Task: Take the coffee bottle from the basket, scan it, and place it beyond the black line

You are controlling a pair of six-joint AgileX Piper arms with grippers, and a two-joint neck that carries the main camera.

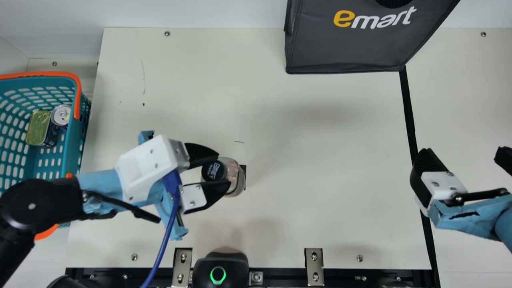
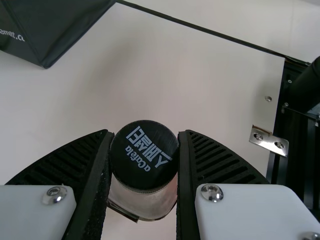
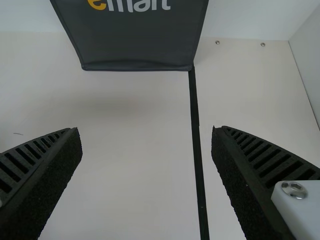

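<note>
While what I take for the scanner (image 1: 218, 270), a dark device with a green ring, sits at the near edge of the table (image 1: 320, 160), the coffee bottle (image 1: 235, 170) is beyond it, out of the basket. My left gripper (image 1: 222, 170) has its fingers clamped on the bottle, one on each side by the black cap (image 2: 144, 155); whether its base touches the table I can't tell. I judge scanning to be the step in hand: next I should bring the bottle to the scanner, code facing it, without letting the cap slip in my grip. My right gripper (image 1: 464, 160) waits by the black line (image 1: 408, 108), fingers wide apart and holding nothing; it could take the bottle across afterwards. Off to the left stands the basket (image 1: 74, 148) with cans (image 1: 39, 127) inside, and at the far edge, the dark bag (image 1: 348, 44).
</note>
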